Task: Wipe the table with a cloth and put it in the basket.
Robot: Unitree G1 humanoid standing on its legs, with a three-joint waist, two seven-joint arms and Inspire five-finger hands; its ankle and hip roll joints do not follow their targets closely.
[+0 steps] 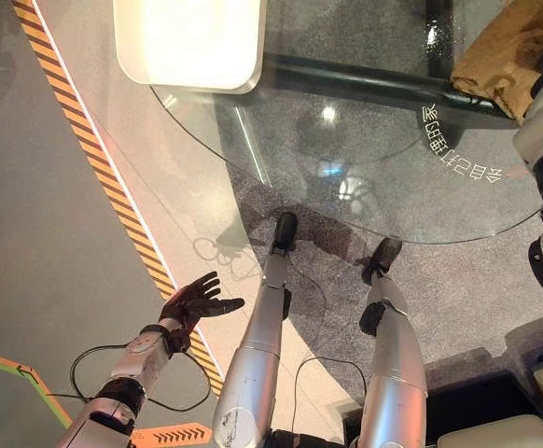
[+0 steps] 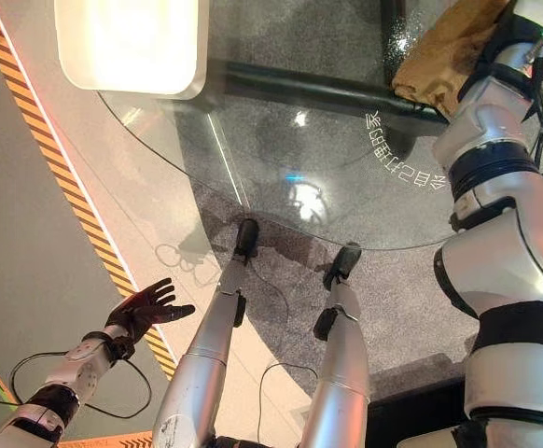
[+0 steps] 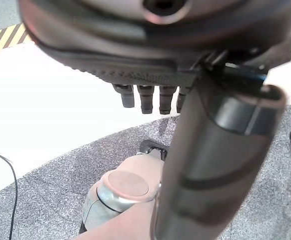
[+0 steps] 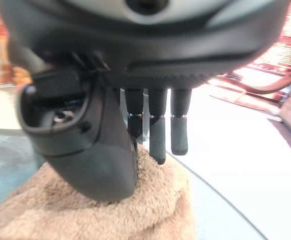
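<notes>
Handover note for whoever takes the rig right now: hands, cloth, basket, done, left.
Right hand: over the brown cloth, fingers straight, pointing down at it, thumb against the cloth; gripping it.
Left hand: open, idle, low at the robot's left, off the table.
Cloth: bunched at the far right edge of the round glass table.
White basket: at the table's far left edge.
Done: hand has reached the cloth.
Left: wipe the table, then put the cloth in the basket.
</notes>
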